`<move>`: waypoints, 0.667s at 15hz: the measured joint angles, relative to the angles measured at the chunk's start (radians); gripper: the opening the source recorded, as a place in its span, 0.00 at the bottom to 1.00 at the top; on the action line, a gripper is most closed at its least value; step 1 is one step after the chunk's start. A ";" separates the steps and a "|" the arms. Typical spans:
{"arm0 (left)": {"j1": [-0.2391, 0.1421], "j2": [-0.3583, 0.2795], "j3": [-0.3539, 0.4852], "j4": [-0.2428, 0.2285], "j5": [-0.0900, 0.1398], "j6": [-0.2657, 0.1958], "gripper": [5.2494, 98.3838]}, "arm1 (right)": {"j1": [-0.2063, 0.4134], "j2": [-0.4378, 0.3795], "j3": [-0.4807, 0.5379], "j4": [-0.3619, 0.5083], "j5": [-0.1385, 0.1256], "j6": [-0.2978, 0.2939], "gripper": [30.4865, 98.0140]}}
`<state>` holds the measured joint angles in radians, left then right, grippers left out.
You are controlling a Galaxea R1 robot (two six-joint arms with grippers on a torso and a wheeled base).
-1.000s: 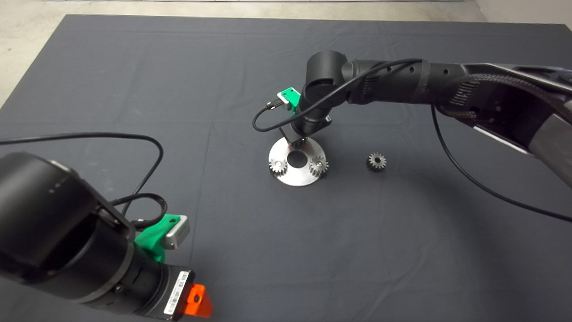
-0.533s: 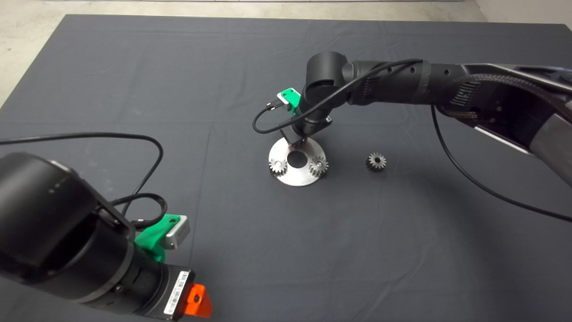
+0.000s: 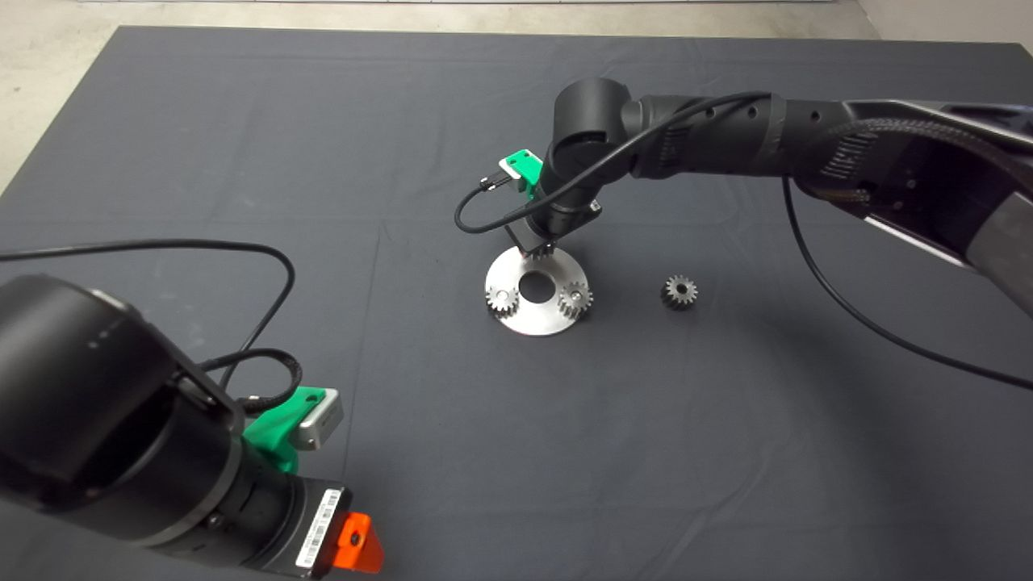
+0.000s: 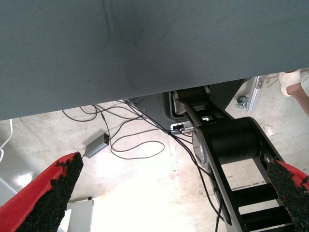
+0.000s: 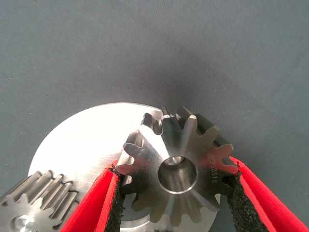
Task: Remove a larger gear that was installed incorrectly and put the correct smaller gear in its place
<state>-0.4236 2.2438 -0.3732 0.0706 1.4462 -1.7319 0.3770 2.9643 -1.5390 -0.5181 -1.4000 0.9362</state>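
R gripper (image 5: 176,193) clamps the larger gear (image 5: 176,162) at the disc's (image 3: 534,321) 12 o'clock (axis vertical). Smaller gear (image 3: 679,291) lies toward 3 o'clock, nearer R arm. L gripper (image 4: 169,193) parked, fingers wide

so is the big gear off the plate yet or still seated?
Cannot tell for sure. The right gripper fingers clamp the larger gear over the round plate; the contact underneath is hidden.

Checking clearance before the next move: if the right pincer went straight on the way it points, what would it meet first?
Probably the round steel plate just beyond the larger gear, which the right pincer grips; how far apart they stand is unclear.
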 measured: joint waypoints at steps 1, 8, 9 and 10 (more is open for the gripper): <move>0.000 0.000 0.000 0.000 0.000 0.000 1.00 | 0.006 0.000 0.005 0.000 -0.003 0.000 0.27; 0.000 0.000 0.000 0.000 0.000 0.000 1.00 | 0.054 -0.014 0.014 -0.001 -0.007 0.000 0.26; 0.000 0.000 0.000 0.000 0.000 -0.001 1.00 | 0.060 -0.021 0.020 -0.001 -0.012 0.000 0.26; 0.000 0.000 0.000 0.000 0.000 -0.003 1.00 | 0.065 -0.026 0.026 -0.001 -0.020 0.000 0.26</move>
<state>-0.4232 2.2438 -0.3731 0.0706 1.4462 -1.7347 0.4421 2.9382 -1.5134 -0.5194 -1.4200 0.9366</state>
